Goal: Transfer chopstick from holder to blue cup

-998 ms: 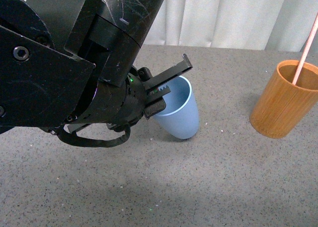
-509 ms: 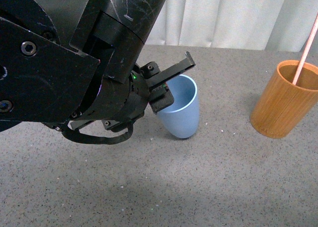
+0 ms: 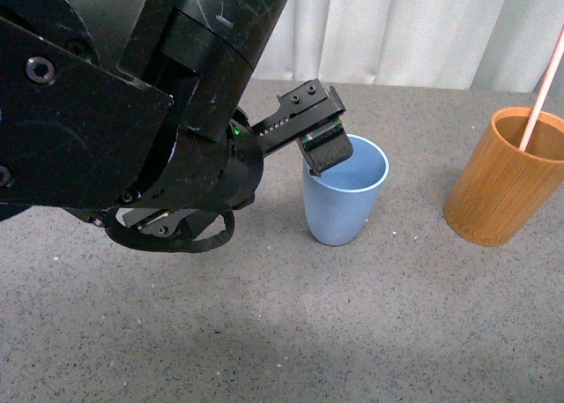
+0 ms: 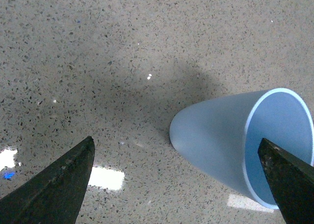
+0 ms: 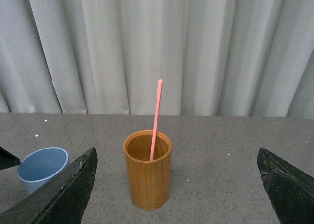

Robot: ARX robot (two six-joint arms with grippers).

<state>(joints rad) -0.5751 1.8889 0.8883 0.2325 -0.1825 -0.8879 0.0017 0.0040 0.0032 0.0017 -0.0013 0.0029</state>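
Front view: where is the chopstick [image 3: 542,85]?

Leaning in the holder [image 3: 502,191], right of the blue cup [image 3: 339,205]. My left gripper [image 4: 175,139] gapes wide at that cup's rim; my right gripper [image 5: 177,149] gapes wide, empty.

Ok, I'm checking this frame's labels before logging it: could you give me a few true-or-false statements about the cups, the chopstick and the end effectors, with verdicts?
1. The chopstick stands in the holder. True.
2. The blue cup lies on its side. False: it stands upright.
3. The right end effector grips the chopstick. False: it is open and apart from the chopstick.
4. The left end effector is open, with one finger at the blue cup's rim. True.
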